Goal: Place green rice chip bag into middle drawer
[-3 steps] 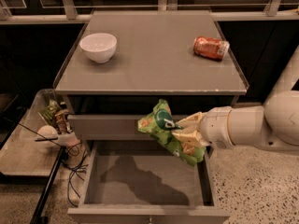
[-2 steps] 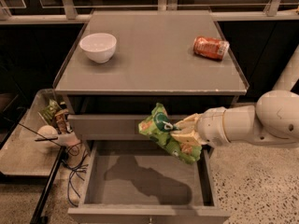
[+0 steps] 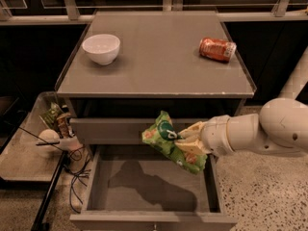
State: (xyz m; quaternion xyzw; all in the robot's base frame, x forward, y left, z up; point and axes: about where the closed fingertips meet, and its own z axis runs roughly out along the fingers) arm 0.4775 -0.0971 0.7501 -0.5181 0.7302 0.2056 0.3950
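The green rice chip bag [image 3: 166,137] is bright green and crinkly, with a dark round logo. It hangs tilted in the air over the right half of the open middle drawer [image 3: 144,186]. My gripper [image 3: 185,141] comes in from the right on a white arm and is shut on the bag's right side. The drawer is pulled out toward the camera and its grey floor shows the bag's shadow. The closed top drawer [image 3: 110,129] sits just behind the bag.
On the grey cabinet top [image 3: 159,57] stand a white bowl [image 3: 101,48] at the left and an orange-red can [image 3: 217,49] lying on its side at the right. A low side shelf [image 3: 29,153] with clutter and cables stands to the left of the cabinet.
The bag and gripper have shifted slightly, staying above the open drawer; the bag sits a little lower. Bowl and can have not moved.
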